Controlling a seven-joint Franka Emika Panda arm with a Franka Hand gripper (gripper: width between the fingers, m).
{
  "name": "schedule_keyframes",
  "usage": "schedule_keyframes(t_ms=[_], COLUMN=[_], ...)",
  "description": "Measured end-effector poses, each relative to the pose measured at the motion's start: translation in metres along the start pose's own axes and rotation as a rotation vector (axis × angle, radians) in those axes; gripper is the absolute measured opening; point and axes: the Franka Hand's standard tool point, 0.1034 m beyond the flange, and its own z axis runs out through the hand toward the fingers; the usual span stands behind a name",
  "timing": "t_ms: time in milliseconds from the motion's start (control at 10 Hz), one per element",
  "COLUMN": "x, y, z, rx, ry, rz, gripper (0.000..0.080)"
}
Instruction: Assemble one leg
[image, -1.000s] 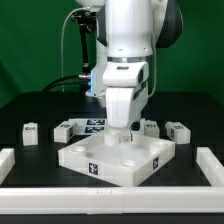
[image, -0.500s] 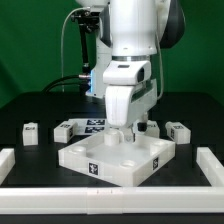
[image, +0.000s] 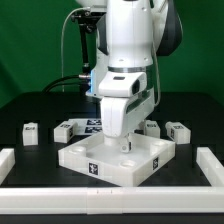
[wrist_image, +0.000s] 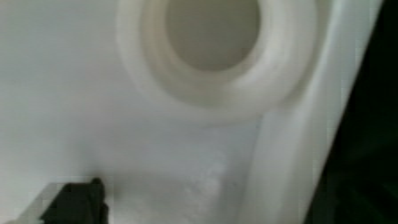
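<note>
Gripper (image: 123, 141) now pointing straight down, lower over tabletop (image: 88, 155), corner hole (wrist_image: 205, 35) close beneath beside raised rim (wrist_image: 311, 130), open or closed unclear

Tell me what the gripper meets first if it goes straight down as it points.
Most likely the white square piece right below the gripper; the wrist view shows its surface and a round hole close up. Whether it lines up with that hole is unclear.

A robotics lab: a white robot arm (image: 128, 60) hangs over a black table (image: 40, 150), green curtain (image: 30, 40) behind it, cables (image: 66, 50) beside it (small tagged white posts (image: 31, 132) lie around it), white rails (image: 50, 176) in front.
</note>
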Motion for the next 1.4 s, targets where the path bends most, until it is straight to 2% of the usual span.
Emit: schedule_keyframes(t_ms=[100,400,500,600,700,1300,1400], x=[-0.0022,-0.0055,-0.0054,-0.0058,-0.0055,-0.0056,-0.0065], y=[0.0008,0.0021,0.0021,0.0022,0.002,0.002,0.0024], z=[0.0002,0.0005,0.0006,0.0006,0.0006,0.0006,0.0003], rx=[0.001,-0.004,-0.004,-0.004,-0.003,-0.003,0.009], ry=[0.0,0.003,0.003,0.002,0.002,0.002,-0.007], rz=[0.005,0.006,0.006,0.007,0.007,0.007,-0.023], gripper=[0.0648,0.025,0.025,0.0077,0.0058,0.0058,0.0058])
